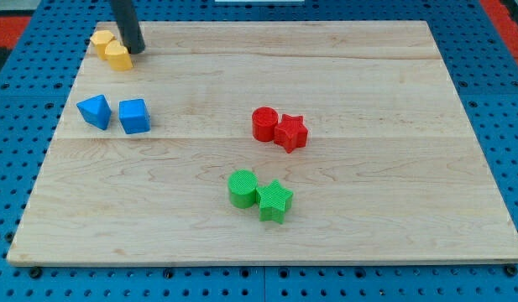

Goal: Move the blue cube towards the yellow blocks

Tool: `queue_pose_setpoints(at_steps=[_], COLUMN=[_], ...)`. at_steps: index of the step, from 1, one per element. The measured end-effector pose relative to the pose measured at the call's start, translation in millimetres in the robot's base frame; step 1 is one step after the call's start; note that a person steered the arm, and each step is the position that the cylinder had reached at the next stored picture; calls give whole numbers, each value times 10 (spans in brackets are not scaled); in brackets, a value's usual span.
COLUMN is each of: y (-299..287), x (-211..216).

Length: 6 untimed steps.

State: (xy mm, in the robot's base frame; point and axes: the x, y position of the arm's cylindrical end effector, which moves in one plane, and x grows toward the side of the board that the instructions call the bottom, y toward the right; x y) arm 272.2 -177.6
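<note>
The blue cube (134, 116) sits at the board's left, touching or nearly touching a blue triangular block (95, 111) on its left. Two yellow blocks lie at the view's top left: one (102, 41) further left and a heart-like one (118, 57) just below-right of it, touching. My tip (136, 49) is at the right side of the yellow blocks, close to or touching the lower one, well above the blue cube.
A red cylinder (264, 123) and a red star (290, 132) sit together at the centre right. A green cylinder (242, 188) and a green star (274, 201) sit together below them. The wooden board (393, 210) lies on a blue pegboard.
</note>
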Motion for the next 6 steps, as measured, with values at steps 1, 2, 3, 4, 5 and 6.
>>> queue_pose_setpoints(at_steps=[1, 2, 3, 4, 5, 6], y=[948, 1184, 444, 40, 12, -113], x=[702, 1601, 1734, 1636, 1177, 853])
